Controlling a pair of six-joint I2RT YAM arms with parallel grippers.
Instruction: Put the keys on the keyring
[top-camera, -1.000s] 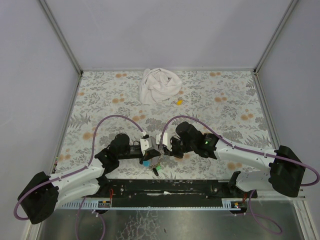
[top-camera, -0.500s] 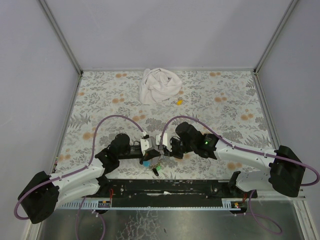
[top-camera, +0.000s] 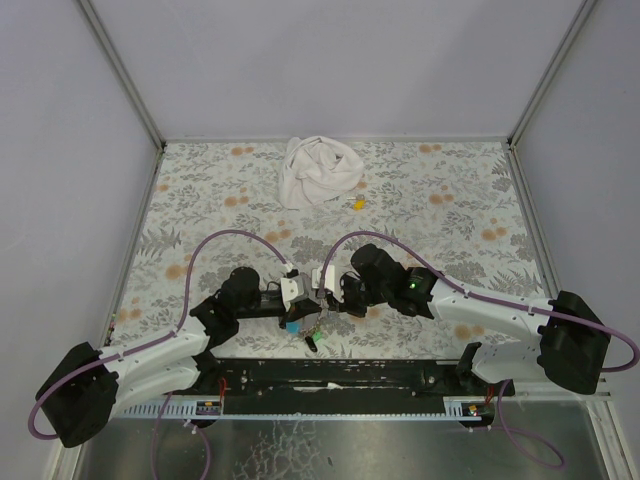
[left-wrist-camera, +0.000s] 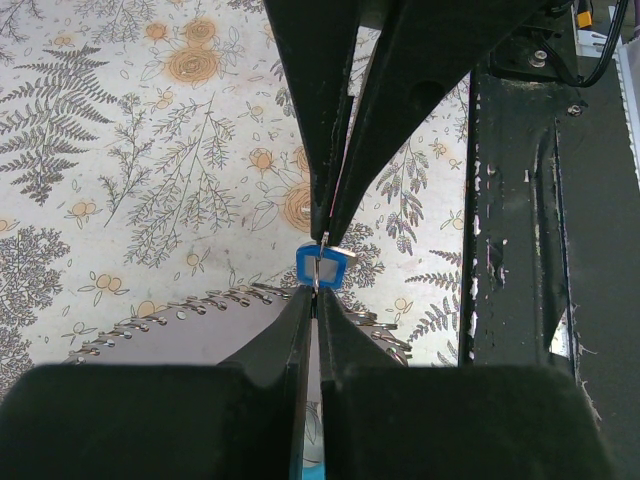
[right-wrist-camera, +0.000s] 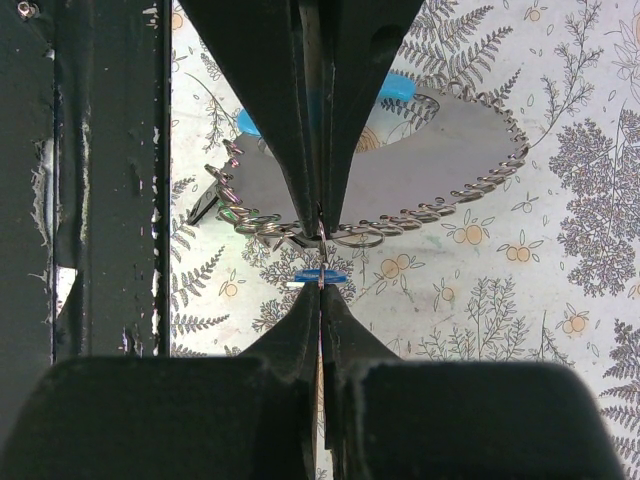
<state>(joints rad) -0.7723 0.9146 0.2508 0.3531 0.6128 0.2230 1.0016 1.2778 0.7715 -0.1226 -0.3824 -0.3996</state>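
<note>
My two grippers meet tip to tip low over the near middle of the table, left gripper (top-camera: 310, 303) and right gripper (top-camera: 322, 298), both shut. A thin metal keyring (left-wrist-camera: 319, 262) runs between the tips. The left gripper (left-wrist-camera: 315, 292) pinches it. A blue-capped key (right-wrist-camera: 322, 274) lies edge-on at the tips of my right gripper (right-wrist-camera: 320, 285). The grey strap (right-wrist-camera: 400, 170), with a silvery toothed edge and a blue inner side, hangs below. A green key (top-camera: 312, 336) dangles by it. Which parts thread through the ring I cannot tell.
A crumpled white cloth (top-camera: 318, 172) lies at the back middle, a small yellow piece (top-camera: 357, 203) beside it. The black base rail (top-camera: 340, 370) runs along the near edge just under the grippers. Walls close in the floral table (top-camera: 200, 210).
</note>
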